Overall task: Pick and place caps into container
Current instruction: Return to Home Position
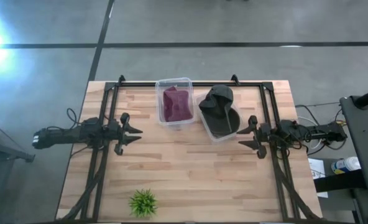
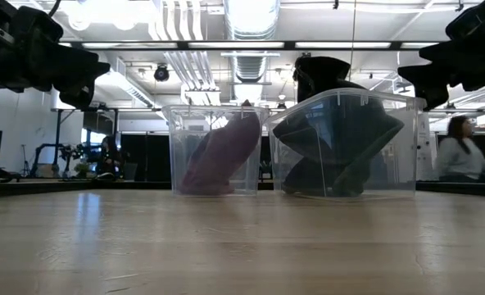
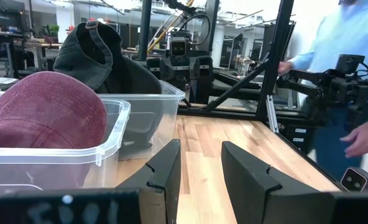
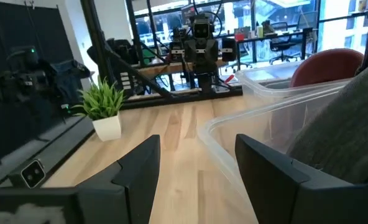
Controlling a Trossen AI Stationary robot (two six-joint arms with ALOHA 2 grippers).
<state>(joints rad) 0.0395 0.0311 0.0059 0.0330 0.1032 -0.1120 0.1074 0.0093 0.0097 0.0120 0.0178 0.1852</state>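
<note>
A maroon cap lies inside the left clear tub; it also shows in the low view and the left wrist view. Dark grey-olive caps are piled in the right clear tub, the top one sticking up above the rim. How many dark caps are in the pile cannot be told. My left gripper is open and empty, left of the tubs. My right gripper is open and empty, right of the dark caps' tub.
A small green plant in a white pot stands near the table's front left edge. A black frame rail runs along the far edge behind the tubs. A person in a blue shirt stands beyond the table's front edge.
</note>
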